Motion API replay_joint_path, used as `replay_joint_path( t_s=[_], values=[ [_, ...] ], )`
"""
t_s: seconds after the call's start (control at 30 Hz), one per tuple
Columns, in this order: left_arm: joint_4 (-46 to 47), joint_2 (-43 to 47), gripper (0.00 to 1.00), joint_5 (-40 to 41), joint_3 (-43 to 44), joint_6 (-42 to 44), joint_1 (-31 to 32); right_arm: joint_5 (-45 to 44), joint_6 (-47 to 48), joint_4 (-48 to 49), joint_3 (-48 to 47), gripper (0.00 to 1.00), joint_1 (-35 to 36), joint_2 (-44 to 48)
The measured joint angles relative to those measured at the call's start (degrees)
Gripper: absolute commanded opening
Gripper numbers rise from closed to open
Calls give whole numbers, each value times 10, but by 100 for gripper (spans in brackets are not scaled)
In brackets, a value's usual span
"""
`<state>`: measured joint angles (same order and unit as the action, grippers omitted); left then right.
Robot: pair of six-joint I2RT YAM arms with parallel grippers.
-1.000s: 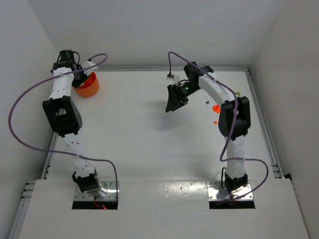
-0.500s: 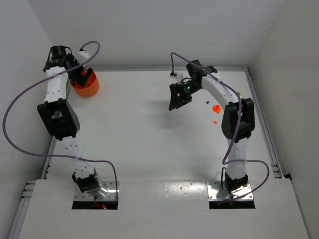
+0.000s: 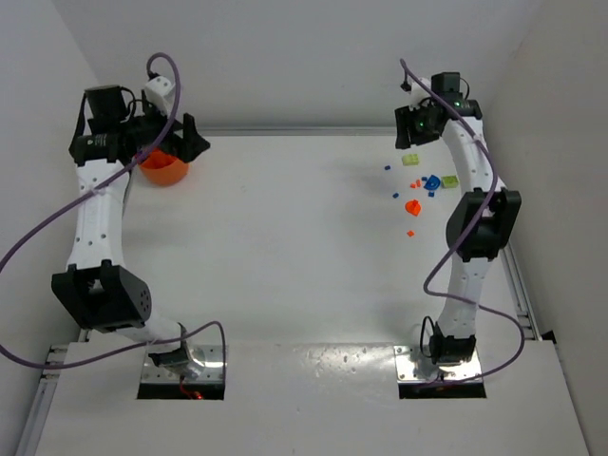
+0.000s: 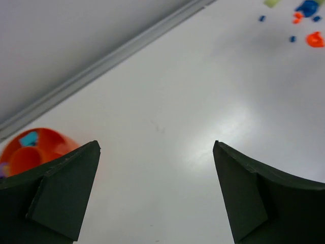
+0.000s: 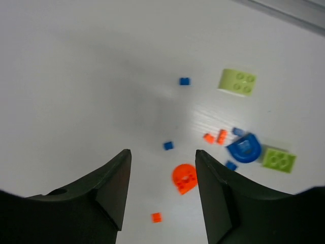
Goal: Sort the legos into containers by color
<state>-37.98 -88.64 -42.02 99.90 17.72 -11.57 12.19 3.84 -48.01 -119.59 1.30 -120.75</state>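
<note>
Top external view is filled mostly by the white desk (image 3: 285, 247), walled in white on three sides, with the left arm (image 3: 95, 218) reaching up along its left edge and the right arm (image 3: 475, 218) reaching up along its right edge. At the far left corner sits the orange bowl (image 3: 163, 171), upright, and the left fingers (image 3: 185, 141) hang high up, off to its right. From the left wrist camera those fingers (image 4: 56, 193) are spread wide with only bare desk between them, gripping nothing. The bowl (image 4: 35, 147) shows at the lower left, partly hidden behind one finger, with a teal piece (image 4: 29, 137) lying inside it. Near the far right corner the right fingers (image 3: 410, 128) hang above the loose legos (image 3: 418, 185), which lie scattered on the desk well apart from the bowl. The right wrist camera shows these fingers (image 5: 101, 198) parted with a clear gap, nothing held between them. On the desk beyond them, one yellow-green brick (image 5: 237, 81) lies nearer the far edge. A second yellow-green brick (image 5: 278, 158) lies nearer the right edge, just beside a blue round piece (image 5: 244, 148). An orange-red rounded piece (image 5: 184, 178) shows in the gap between the two fingers. Smallest of all are the tiny blue bits (image 5: 184, 81) and tiny orange bits (image 5: 157, 217) dotted around these larger pieces
</note>
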Motion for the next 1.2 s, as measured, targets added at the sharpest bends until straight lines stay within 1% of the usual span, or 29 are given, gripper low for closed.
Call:
replay_joint_path(
  t_s=[0.07,0.17,0.23,0.33,0.37,0.4,0.47,0.5,0.53,0.7,1.0,1.2],
  values=[
    [-2,14,100,-23,-40,-4,16,-1,51,8,-24,49,-18,-31],
    [-6,14,100,-41,-82,-8,34,8,134,26,-30,49,-33,-78],
    [-14,14,100,-47,-101,-11,42,24,180,42,-29,52,-45,-110],
    [-19,14,100,-56,-118,-16,48,48,216,75,-37,63,-61,-154],
    [-18,14,100,-58,-119,-17,49,49,218,80,-50,73,-66,-171],
    [-18,14,100,-58,-120,-19,49,47,217,85,-74,77,-71,-193],
    [-18,14,100,-62,-120,-21,49,36,209,102,-131,81,-77,-236],
    [-18,14,100,-63,-120,-22,49,24,200,122,-151,83,-80,-252],
    [-18,14,100,-64,-120,-24,49,15,193,137,-157,83,-83,-261],
    [-14,13,100,-70,-128,-31,53,-5,135,170,-157,83,-87,-274],
    [-9,12,100,-70,-140,-35,53,22,30,170,-152,85,-87,-297],
    [-4,12,100,-66,-149,-42,53,24,5,172,-152,85,-87,-310]
  ],
)
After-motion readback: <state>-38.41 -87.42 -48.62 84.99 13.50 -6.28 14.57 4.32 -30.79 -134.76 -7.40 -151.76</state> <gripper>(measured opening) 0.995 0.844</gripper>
